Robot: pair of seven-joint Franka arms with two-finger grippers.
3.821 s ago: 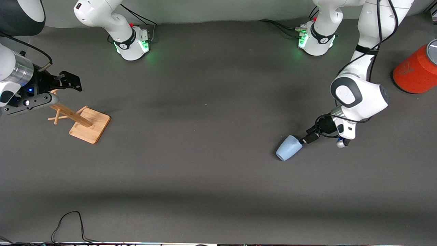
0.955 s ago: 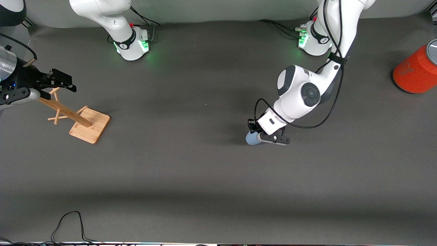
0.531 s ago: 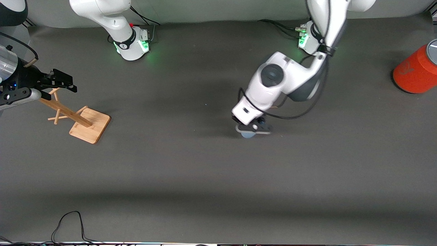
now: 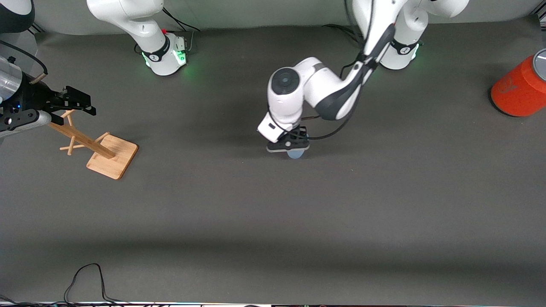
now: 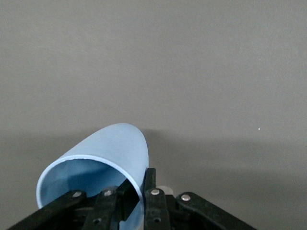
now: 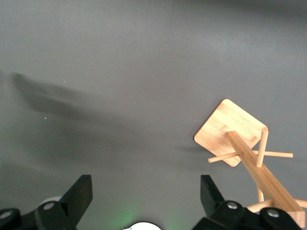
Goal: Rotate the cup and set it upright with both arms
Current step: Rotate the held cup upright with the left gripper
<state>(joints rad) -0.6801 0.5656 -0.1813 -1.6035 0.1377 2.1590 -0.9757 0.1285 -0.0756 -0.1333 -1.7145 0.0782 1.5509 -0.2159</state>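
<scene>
Dark grey matting (image 4: 239, 204) covered the table. At frame centre, the left gripper (image 4: 291, 146) pinched the rim of the small light-blue plastic cup (image 4: 295, 154) over the mat. At the middle-left edge, the right gripper (image 4: 76, 101) waited wide open above the wooden peg rack (image 4: 111, 155).

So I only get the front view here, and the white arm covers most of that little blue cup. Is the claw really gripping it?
Observer: Yes. In the left wrist view the left claw is shut on the light-blue cup, one finger inside the rim.
Operator: Is anything in the cup?
Observer: Its visible inside looks empty.
Operator: And the other claw?
Observer: The right claw hangs open over the wooden rack, holding nothing.
</scene>
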